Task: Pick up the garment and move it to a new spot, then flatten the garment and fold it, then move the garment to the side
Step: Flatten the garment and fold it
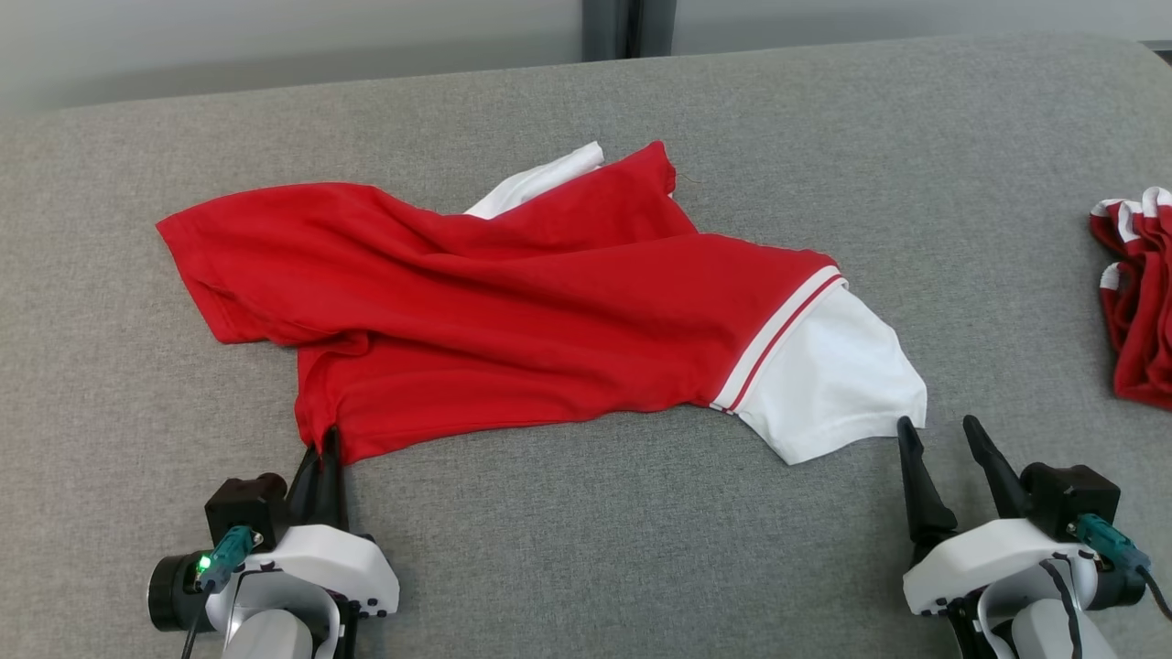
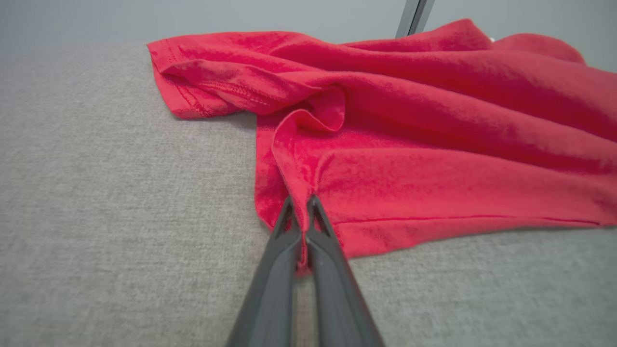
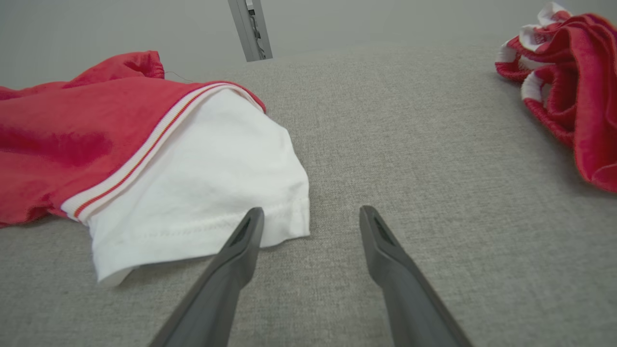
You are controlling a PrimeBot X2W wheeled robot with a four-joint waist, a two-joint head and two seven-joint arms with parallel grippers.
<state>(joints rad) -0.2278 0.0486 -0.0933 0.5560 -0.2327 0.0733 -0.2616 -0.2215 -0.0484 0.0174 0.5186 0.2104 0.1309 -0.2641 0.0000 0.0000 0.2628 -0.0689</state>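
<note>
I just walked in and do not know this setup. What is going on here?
A two-armed robot is handling a red and white shirt lying rumpled on a grey table. Its left tool is shut on the shirt's near red corner. Its right tool stands open at the edge of the white sleeve, not gripping it. Another red garment lies at the right.

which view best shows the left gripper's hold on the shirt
Left wrist view: close up, the left gripper is shut on the hem of the red shirt. The head view shows that pinch small, from above; the right wrist view shows the white sleeve.
</note>
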